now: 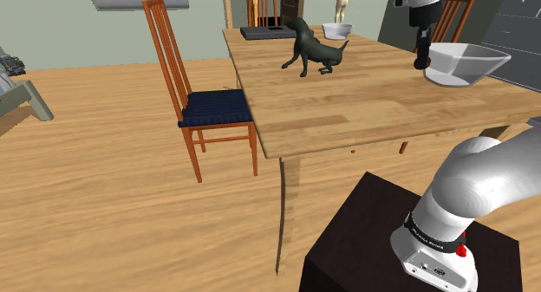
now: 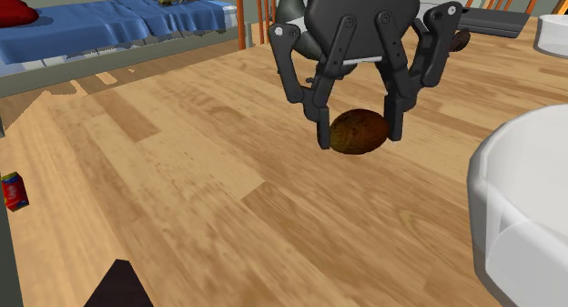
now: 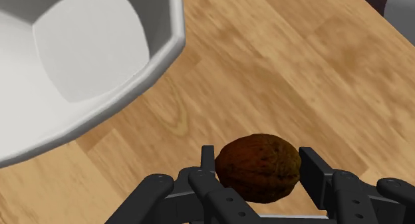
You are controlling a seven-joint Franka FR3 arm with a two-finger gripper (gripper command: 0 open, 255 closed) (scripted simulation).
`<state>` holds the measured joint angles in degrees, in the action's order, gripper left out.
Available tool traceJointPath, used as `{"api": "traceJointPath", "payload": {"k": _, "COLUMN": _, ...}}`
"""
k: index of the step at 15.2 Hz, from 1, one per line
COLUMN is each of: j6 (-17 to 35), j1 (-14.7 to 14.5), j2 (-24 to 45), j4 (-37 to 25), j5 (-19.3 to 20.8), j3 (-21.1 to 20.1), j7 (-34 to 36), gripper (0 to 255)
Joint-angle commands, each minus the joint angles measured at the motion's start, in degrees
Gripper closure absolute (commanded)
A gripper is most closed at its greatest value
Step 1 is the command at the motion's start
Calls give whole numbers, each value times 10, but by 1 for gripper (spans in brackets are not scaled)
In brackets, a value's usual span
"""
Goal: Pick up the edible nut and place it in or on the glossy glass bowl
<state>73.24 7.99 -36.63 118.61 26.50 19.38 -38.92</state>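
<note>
Closest in, clenched on the nut (image 3: 259, 166) with the pincer (image 3: 258, 160): one black finger against each end, brown furrowed shell between. Same clasp from the second exterior view, with the nut (image 2: 358, 132) pinched in the pincer (image 2: 359, 138) over the wooden surface (image 2: 182, 178). Seemingly lifted clear of the boards, though hard to judge with no plain gap or shadow.

Likely to handle as light, stiff and hard-shelled, and not fragile under this grip. Rounded and probably a little slick at the ends, so liable to pivot about the finger line (a walnut, by the look of those furrows). Better taken across the broad middle; as gripped now, best carried gently, without jolts.

Long axis running finger to finger, roughly nine to three o'clock in the second exterior view, lying level rather than on end. No telling blunt end from pointed.

Just beyond, at about four o'clock of the nut in that view, a white bowl (image 2: 514, 214), near but not touching. In the shoulder view, at three o'clock of the pincer (image 1: 422, 58), the same bowl (image 1: 468, 69) just beside. Farther along the surface, towards nine o'clock, a dark dog figure (image 1: 314, 49).
</note>
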Motion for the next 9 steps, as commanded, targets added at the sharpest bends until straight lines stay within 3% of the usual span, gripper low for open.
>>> {"api": "traceJointPath", "payload": {"k": 1, "j6": -13, "j1": -1, "j2": 6, "j4": -20, "j5": -1, "j3": -2, "j7": -5, "gripper": 255}}
{"api": "traceJointPath", "payload": {"k": 9, "j6": -65, "j1": -3, "j2": 35, "j4": -103, "j5": -4, "j3": -8, "j7": -27, "gripper": 255}}
